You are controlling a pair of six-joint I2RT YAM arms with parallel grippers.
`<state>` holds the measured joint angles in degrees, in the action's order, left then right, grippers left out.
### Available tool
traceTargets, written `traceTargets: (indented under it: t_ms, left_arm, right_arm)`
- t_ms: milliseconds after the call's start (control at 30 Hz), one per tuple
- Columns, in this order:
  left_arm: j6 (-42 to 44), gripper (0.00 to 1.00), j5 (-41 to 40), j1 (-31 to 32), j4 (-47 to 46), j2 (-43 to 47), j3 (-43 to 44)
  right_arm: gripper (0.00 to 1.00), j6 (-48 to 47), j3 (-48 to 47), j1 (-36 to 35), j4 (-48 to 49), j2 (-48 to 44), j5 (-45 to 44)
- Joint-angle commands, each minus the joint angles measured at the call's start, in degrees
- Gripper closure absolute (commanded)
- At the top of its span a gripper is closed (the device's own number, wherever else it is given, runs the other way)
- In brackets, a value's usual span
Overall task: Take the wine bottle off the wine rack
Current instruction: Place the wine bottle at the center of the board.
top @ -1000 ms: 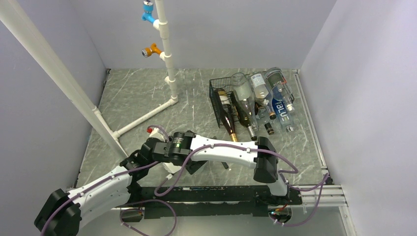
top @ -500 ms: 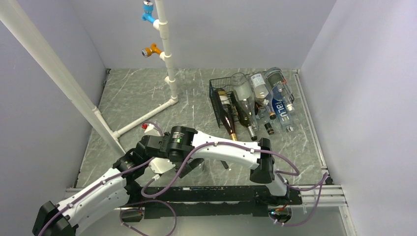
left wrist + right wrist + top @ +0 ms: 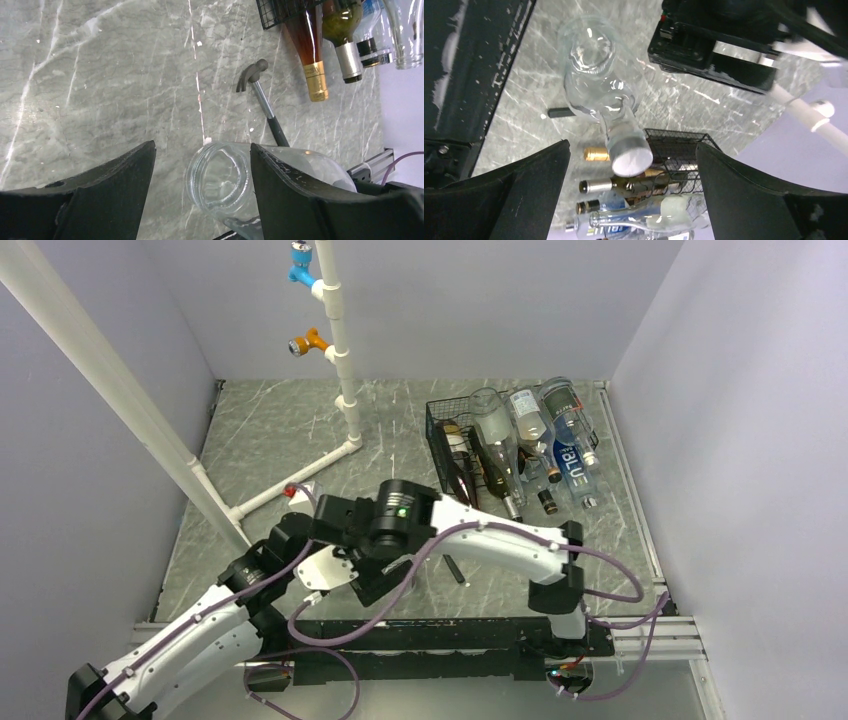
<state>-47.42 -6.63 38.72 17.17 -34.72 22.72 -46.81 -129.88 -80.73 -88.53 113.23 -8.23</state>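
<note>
Clear bottle (image 3: 596, 95) well apart from wine rack (image 3: 437, 430); right gripper (image 3: 632, 146) spread wide, presumably for release; left gripper (image 3: 201, 146) grip indeterminate.

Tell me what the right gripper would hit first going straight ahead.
Most likely the clear bottle, whose capped neck points back between the right gripper's open fingers. Depth is unclear, but nothing shows nearer.
</note>
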Motion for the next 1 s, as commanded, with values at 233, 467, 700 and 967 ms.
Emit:
traceTargets:
  t_ms: [233, 467, 700, 967]
  left_arm:
    - [6.6, 0.2, 0.0, 0.3, 3.2, 1.5, 7.3]
    - [9.1, 0.17, 1.9, 0.2, 0.9, 1.3, 10.4]
    - [13.1, 0.14, 5.6, 0.3, -2.3, 1.2, 13.0]
    - [25.3, 0.0, 16.1, 0.3, -7.4, 1.5, 15.9]
  right_arm:
    - [0.0, 1.3, -7.0, 4.3, 2.4, -9.9, 10.9]
    - [0.0, 2.1, -9.8, 15.9, 2.4, -12.7, 23.7]
    - [0.0, 2.6, 3.7, 31.7, 8.3, -21.2, 40.3]
    - [0.0, 12.7, 35.2, 52.9, 30.3, -38.1, 57.9]
